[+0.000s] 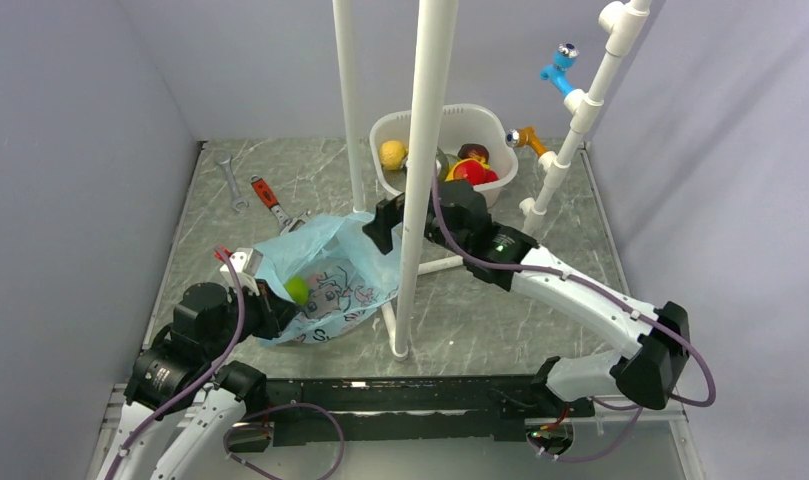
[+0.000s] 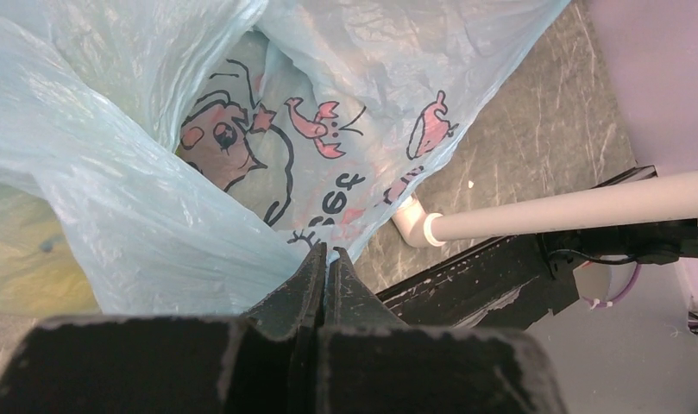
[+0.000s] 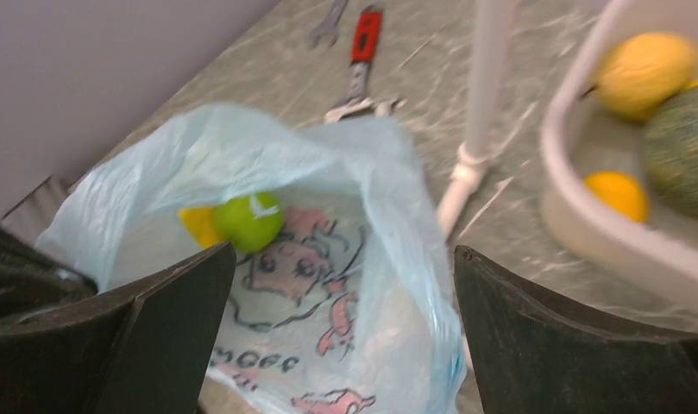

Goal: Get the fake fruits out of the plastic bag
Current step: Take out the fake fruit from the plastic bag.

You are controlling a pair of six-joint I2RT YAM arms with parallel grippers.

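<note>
Left tool clamps shut on the near edge of the plastic bag; right tool hangs wide open over its mouth.
Left arm crouches low at the near-left of the desk, tips masked by film from above; a white pole hides part of the right wrist. Inside the bag lie a green fruit and a blurred yellow piece; the white tub holds other fruits.
</note>
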